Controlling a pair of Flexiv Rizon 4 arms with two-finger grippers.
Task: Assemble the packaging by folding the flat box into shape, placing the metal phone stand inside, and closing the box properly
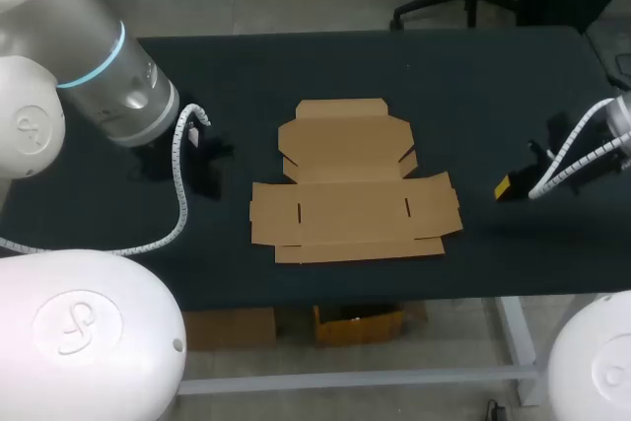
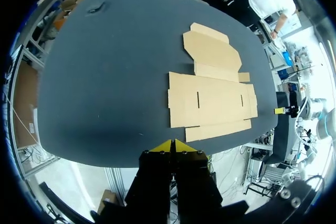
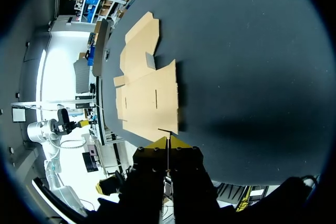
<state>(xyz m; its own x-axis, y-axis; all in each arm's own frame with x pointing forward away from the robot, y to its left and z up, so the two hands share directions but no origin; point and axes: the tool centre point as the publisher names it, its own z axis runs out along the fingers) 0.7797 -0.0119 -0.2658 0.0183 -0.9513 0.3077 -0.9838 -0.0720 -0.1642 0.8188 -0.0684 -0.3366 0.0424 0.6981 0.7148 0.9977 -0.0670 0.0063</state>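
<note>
Flat box (image 2: 210, 100) ahead of left hand (image 2: 172, 146), apart

Left arm (image 1: 94, 61) hung in from its own side, big elbow joint high, wrist angled down and inward. Left gripper (image 2: 172, 146) showed its yellow tips pressed flat together. Across the way, the right arm (image 1: 603, 135) sat low at the far side, and the right gripper (image 3: 168, 142) had its tips touching too, pointed inward.
</note>
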